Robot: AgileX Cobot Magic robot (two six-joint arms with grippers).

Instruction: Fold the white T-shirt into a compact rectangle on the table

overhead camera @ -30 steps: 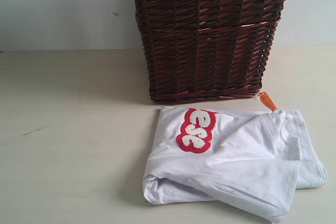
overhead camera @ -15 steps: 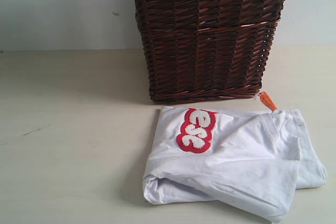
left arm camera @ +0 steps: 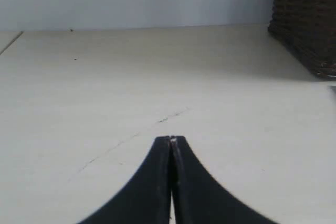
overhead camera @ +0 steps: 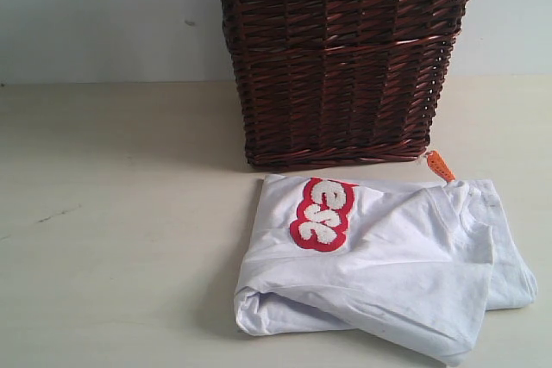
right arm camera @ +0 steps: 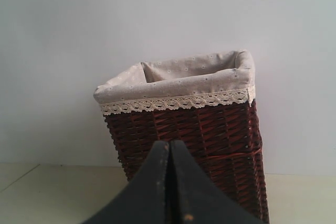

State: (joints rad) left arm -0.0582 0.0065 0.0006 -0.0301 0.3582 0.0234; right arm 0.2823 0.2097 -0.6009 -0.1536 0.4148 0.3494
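Observation:
The white T-shirt (overhead camera: 388, 256) lies in a loosely folded bundle on the table (overhead camera: 112, 239), just in front of the basket. Its red-outlined fuzzy lettering (overhead camera: 323, 213) faces up and a small orange tag (overhead camera: 440, 165) sticks out at its far right corner. Neither gripper shows in the exterior view. In the left wrist view my left gripper (left arm camera: 171, 139) is shut and empty above bare table. In the right wrist view my right gripper (right arm camera: 169, 143) is shut and empty, raised and facing the basket. Neither wrist view shows the shirt.
A tall dark brown wicker basket (overhead camera: 341, 58) with a cream fabric liner and lace trim (right arm camera: 178, 100) stands at the back of the table against a pale wall. A faint dark scuff (overhead camera: 56, 213) marks the table's left half.

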